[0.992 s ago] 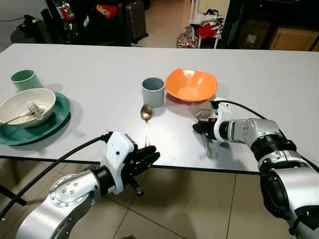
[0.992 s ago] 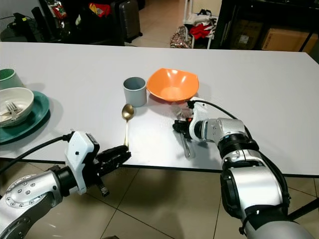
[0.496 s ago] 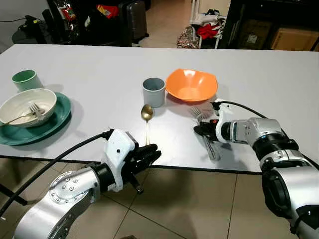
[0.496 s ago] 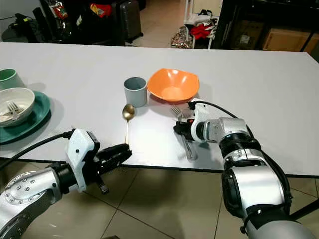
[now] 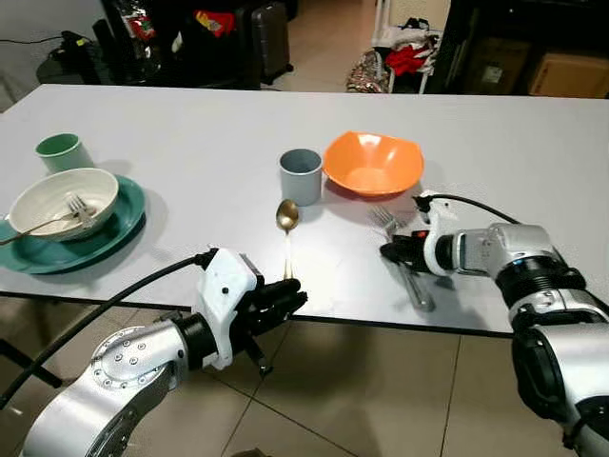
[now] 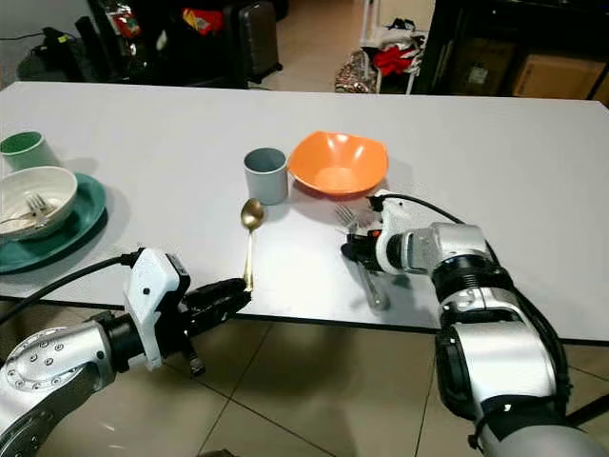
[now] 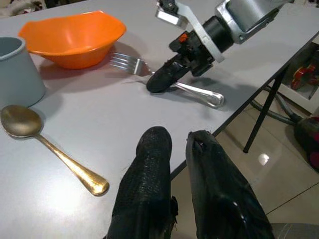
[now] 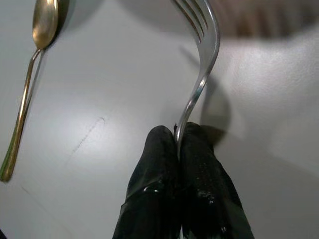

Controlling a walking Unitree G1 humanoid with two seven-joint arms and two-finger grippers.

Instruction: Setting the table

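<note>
A silver fork (image 5: 413, 282) lies on the white table (image 5: 190, 124) just in front of an orange bowl (image 5: 373, 162). My right gripper (image 5: 390, 251) rests on the table and is shut on the fork's handle (image 8: 195, 94), with the tines pointing toward the bowl. A grey cup (image 5: 302, 176) stands left of the bowl. A gold spoon (image 5: 286, 228) lies in front of the cup, its handle reaching toward the table's near edge. My left gripper (image 5: 290, 301) hangs above that edge, near the spoon's handle end (image 7: 92, 183), its fingers close together and holding nothing.
At the far left a white bowl (image 5: 59, 200) with a fork in it sits on a green plate (image 5: 119, 224), and a green cup (image 5: 59, 150) stands behind it. Luggage and clutter stand on the floor beyond the table. Tiled floor lies below the near edge.
The camera has shifted slightly. My right gripper has slid the fork a little to the right. The left arm has barely moved.
</note>
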